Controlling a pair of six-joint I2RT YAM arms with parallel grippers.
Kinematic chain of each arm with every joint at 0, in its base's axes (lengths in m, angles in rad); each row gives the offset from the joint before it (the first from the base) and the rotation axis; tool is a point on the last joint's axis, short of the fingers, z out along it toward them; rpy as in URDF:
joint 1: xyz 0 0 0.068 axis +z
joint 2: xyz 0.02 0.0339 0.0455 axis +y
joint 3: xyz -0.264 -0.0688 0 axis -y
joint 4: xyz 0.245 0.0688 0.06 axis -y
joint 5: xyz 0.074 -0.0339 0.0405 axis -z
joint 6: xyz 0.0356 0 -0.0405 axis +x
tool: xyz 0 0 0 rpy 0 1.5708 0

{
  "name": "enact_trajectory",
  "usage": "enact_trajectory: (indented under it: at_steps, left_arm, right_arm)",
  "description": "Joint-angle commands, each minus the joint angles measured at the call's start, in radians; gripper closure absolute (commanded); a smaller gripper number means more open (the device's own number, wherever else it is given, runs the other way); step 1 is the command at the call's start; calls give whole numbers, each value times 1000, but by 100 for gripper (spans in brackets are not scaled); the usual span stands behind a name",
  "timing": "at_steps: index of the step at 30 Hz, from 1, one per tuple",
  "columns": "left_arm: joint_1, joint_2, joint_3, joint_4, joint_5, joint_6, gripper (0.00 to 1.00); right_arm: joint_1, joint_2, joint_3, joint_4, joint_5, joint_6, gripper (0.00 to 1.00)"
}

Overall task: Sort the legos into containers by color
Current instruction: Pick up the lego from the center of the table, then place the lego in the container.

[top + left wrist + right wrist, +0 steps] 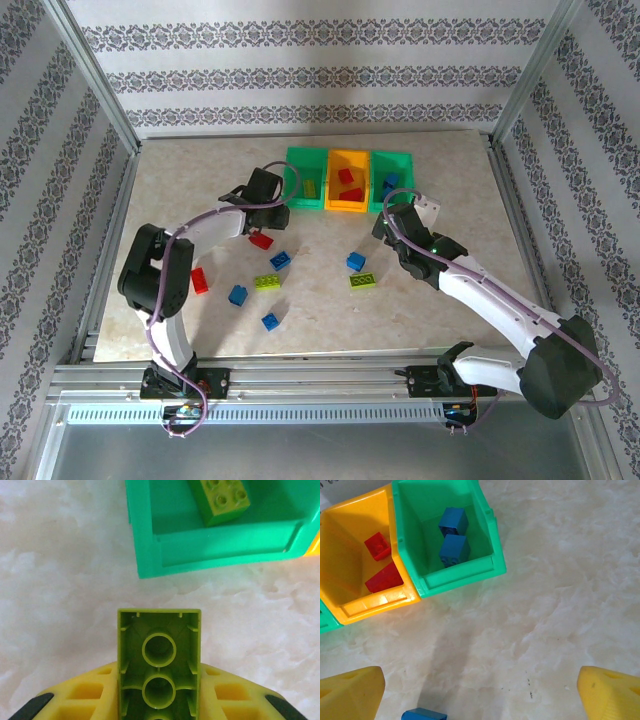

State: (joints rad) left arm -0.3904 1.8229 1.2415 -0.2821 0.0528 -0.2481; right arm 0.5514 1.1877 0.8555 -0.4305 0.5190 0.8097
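The marbled table carries everything. The left arm reaches from the near edge toward the far middle, and the right arm bends in from the near right corner. Three bins stand touching in a row at the middle of the far edge: the left green bin, the orange-yellow bin and the right green bin. The left claw hangs just short of the left green bin's near wall, its yellow fingers pressed against the sides of the held lime brick, whose hollow underside faces the wrist camera. The right claw hovers over bare table just on the near side of the right green bin, its fingertips spread wide with nothing between them. Inside the bins lie a binned lime brick in the left green one, two red bricks in the orange-yellow one, and two blue bricks in the right green one. Loose bricks lie scattered across the middle of the table between the arms: a loose red brick beside the left arm, a second red one nearer the left edge, four loose blue bricks, and two loose lime bricks.
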Motion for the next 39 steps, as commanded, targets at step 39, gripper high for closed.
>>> enact_trajectory:
  at_steps: [39]
  left_arm:
    - [-5, 413, 627, -31, -52, -91, 52]
  right_arm:
    - [30, 160, 124, -173, -31, 13, 2]
